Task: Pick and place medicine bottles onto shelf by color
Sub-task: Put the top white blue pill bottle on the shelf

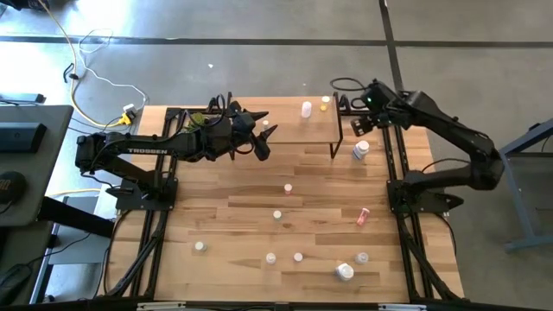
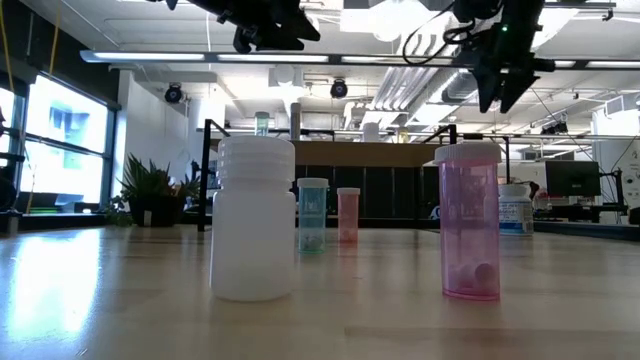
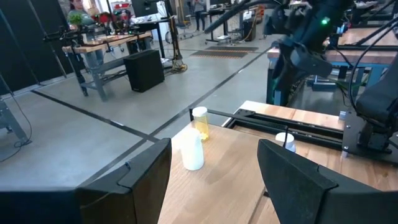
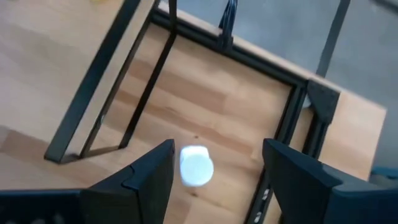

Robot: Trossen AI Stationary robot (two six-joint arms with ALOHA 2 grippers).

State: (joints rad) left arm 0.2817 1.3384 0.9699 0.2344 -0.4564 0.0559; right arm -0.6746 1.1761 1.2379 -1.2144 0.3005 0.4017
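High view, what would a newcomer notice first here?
Small medicine bottles lie scattered over the table's near half, one red bottle tipped on its side. At the far edge, the shelf carries a white bottle and a yellow bottle, with both arms raised beside it.

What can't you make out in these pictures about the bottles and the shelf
- High view: the scattered medicine bottles are too small to tell most colours apart.
- Low view: the big white bottle and pink bottle block part of the table behind them, and the shelf top is edge-on.
- Right wrist view: the white bottle shows only its cap from above.
- Left wrist view: the left gripper's fingers cover the lower corners.
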